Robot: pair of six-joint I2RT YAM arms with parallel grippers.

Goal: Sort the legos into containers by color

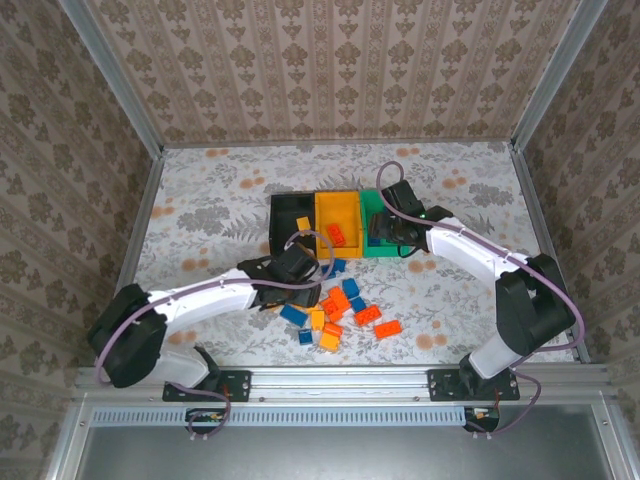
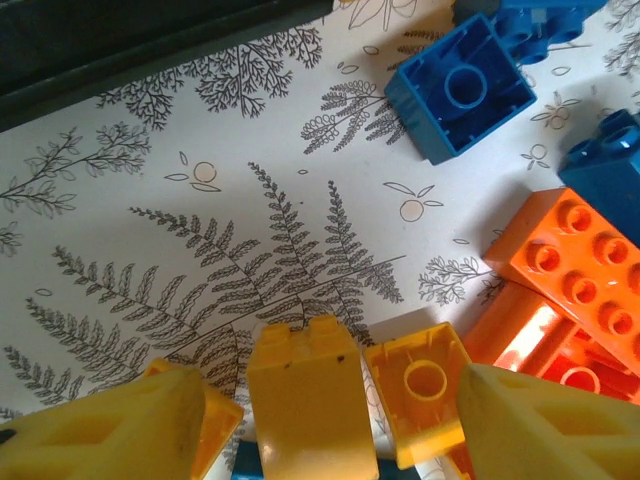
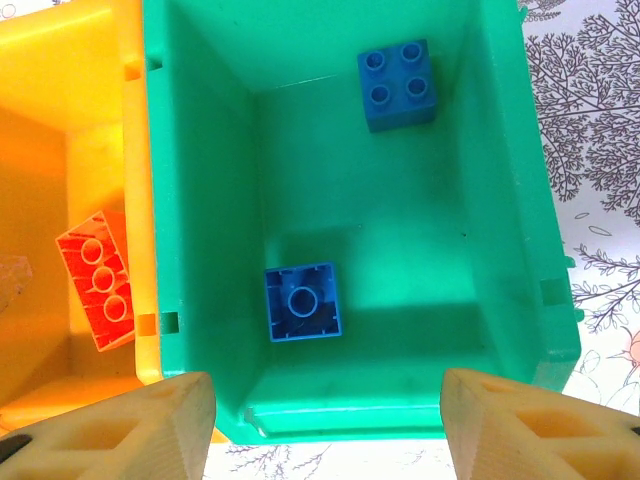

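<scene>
Three joined containers stand mid-table: black [image 1: 283,228], orange-yellow [image 1: 350,212] and green [image 1: 372,208]. Loose legos [image 1: 345,305] in yellow-orange, red-orange and blue lie in front of them. My left gripper [image 2: 320,425] hangs low over the pile's left edge. Its jaws are apart around a yellow brick [image 2: 310,400] on its side and an upturned yellow brick [image 2: 420,390]. My right gripper [image 3: 325,430] hovers open and empty over the green container [image 3: 200,200], which holds two blue bricks [image 3: 398,85] [image 3: 303,302]. A red-orange brick [image 3: 100,280] lies in the orange-yellow container.
Just beyond my left gripper lie an upturned blue brick [image 2: 460,90] and a red-orange brick [image 2: 580,270], with the black container's wall [image 2: 100,50] further out. A yellow brick [image 1: 303,222] sits in the black container. Patterned walls and metal posts enclose the table.
</scene>
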